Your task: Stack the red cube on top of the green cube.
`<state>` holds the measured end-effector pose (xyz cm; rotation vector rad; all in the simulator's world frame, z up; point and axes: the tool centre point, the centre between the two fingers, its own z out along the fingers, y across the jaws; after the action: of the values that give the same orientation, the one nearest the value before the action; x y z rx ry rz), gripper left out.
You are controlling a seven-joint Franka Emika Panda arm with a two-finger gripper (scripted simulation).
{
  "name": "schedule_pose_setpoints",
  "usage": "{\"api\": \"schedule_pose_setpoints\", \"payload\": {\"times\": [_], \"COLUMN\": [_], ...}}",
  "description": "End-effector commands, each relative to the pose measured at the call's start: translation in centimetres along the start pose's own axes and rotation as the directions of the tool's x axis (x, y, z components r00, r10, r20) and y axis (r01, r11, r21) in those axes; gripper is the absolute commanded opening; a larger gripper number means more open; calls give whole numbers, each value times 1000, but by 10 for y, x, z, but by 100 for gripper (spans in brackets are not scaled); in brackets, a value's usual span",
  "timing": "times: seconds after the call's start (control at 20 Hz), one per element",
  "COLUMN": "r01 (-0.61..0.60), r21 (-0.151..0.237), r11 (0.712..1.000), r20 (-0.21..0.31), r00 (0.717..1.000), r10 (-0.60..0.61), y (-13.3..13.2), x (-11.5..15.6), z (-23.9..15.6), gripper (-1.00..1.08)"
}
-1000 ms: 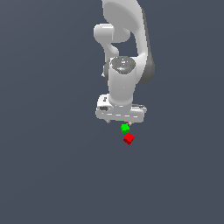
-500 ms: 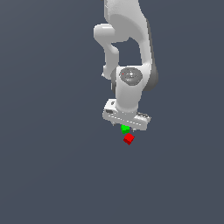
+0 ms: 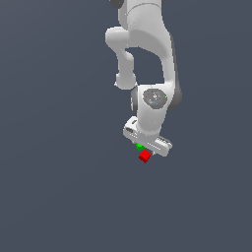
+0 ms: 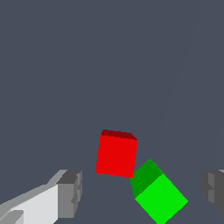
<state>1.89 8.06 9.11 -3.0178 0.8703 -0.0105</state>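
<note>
The red cube [image 3: 144, 156] sits on the grey floor [image 3: 59, 187] in my exterior view, touching the green cube [image 3: 140, 146], which is half hidden under the white gripper [image 3: 147, 147] hovering just above. In my wrist view, the red cube [image 4: 116, 154] and green cube [image 4: 159, 197] lie corner to corner between the gripper's [image 4: 142, 192] widely spread fingers [image 4: 70, 192], which grasp nothing.
</note>
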Motion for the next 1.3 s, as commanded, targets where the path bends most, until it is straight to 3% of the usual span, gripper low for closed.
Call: {"api": "schedule_pose_setpoints", "payload": {"times": [0.0,0.4,0.8,1.25], "r01": [-45,-126,-132,-136], "r21": [-1,-3,-4,-3], "r11": [999,992,991,991], "r20": [1,5,6,6], "r00": [999,992,991,991], "r10": [45,126,132,136], "y": [-5,-14,-15,-14], "x": [0,-1,-1,-2], "z": [7,20,24,63], "gripper": [100,100,100,100]}}
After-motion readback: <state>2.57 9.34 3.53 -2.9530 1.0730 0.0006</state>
